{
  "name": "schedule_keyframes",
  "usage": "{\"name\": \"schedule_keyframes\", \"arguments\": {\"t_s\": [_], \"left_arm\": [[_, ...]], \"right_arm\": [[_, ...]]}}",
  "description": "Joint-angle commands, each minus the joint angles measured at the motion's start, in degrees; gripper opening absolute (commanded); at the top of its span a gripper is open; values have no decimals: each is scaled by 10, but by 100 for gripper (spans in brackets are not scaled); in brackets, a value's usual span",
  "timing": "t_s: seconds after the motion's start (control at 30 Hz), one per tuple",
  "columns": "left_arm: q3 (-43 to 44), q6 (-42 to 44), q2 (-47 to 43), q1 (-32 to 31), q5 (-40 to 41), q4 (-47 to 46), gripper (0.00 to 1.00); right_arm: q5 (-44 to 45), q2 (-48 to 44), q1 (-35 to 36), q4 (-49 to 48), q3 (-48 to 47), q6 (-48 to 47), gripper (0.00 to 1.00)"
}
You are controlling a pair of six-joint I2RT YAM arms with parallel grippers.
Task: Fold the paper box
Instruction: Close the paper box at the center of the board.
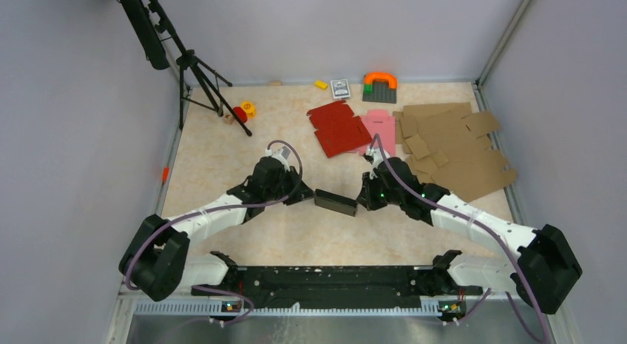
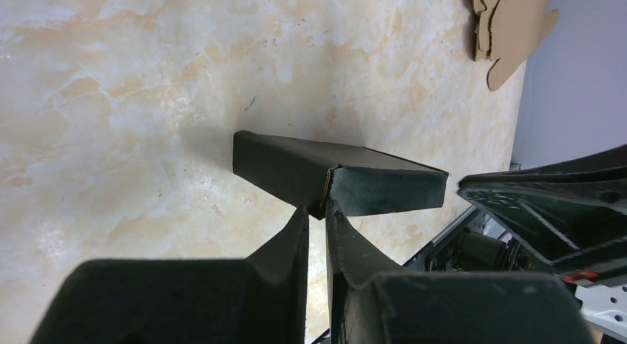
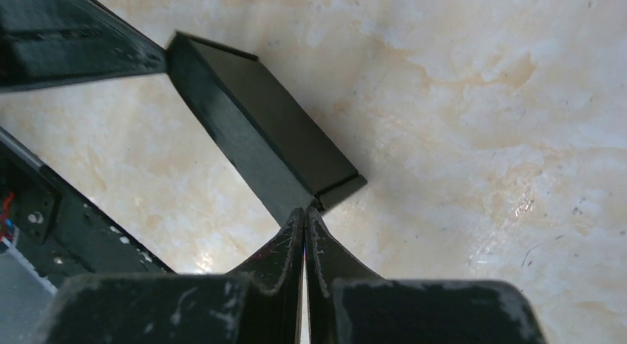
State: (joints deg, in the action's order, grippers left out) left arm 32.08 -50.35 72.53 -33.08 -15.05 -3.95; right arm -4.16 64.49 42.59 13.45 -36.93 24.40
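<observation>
Left jaws nearly closed at paper box corner, grip unclear; right jaws closed.

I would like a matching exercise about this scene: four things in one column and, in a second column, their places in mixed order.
Things:
1. paper box
2. red blank
3. brown cardboard sheets
4. tripod

Places:
A. far left corner
B. right side
C. centre of the table
D. far side, beside the pink blank

Pairs: 1-C, 2-D, 3-B, 4-A
</observation>
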Motion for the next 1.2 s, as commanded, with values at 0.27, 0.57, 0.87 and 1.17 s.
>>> {"name": "schedule_keyframes", "arguments": {"t_s": [0.27, 0.57, 0.87, 1.17], "left_arm": [[10, 28, 33, -8, 13, 88, 12], [21, 29, 43, -9, 11, 93, 12], [30, 32, 50, -10, 13, 101, 12], [34, 33, 63, -11, 8, 98, 12]], "right_arm": [[-28, 64, 2, -20, -2, -2, 0], [-13, 83, 1, 27, -67, -20, 0], [-105, 123, 17, -8, -148, -7, 0], [-84, 247, 9, -50, -104, -5, 0]]}}
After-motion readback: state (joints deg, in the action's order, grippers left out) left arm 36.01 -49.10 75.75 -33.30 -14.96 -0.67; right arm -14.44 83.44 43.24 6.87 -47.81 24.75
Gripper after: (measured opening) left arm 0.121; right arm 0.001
